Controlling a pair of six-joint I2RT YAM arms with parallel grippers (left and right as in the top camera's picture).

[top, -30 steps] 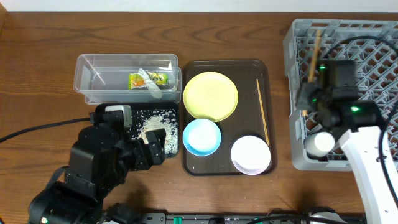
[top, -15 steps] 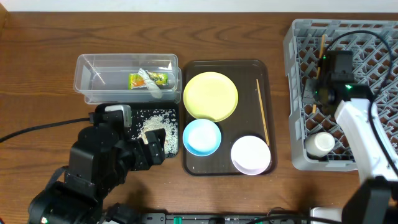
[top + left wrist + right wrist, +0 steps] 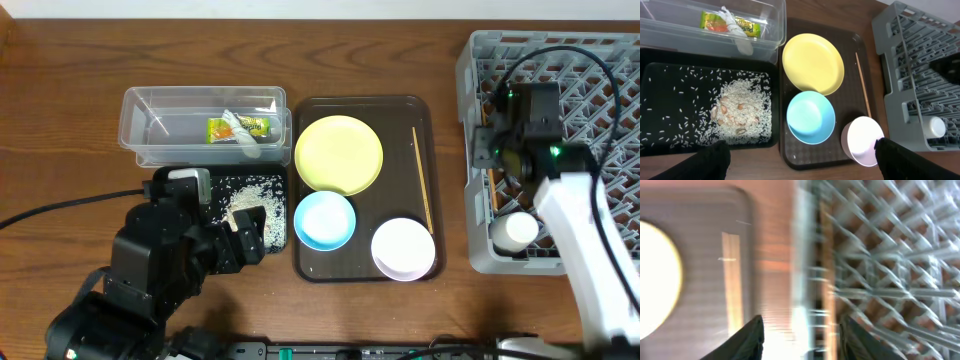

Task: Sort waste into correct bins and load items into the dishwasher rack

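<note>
The grey dishwasher rack stands at the right. My right gripper hangs open over its left edge. The blurred right wrist view shows the open jaws and a wooden chopstick lying in the rack. The other chopstick lies on the brown tray with the yellow plate, blue bowl and white bowl. The clear tub holds the snack wrapper and white scrap. The black container holds rice. My left gripper is open and empty, high above the table.
A white cup lies in the rack's front left part. The left arm's body covers the black container's left half in the overhead view. Cables run across the table at the left and over the rack.
The right gripper has opened over the rack's left edge. The chopstick that stuck up from it is now partly hidden in the overhead view. The left arm has not moved.
</note>
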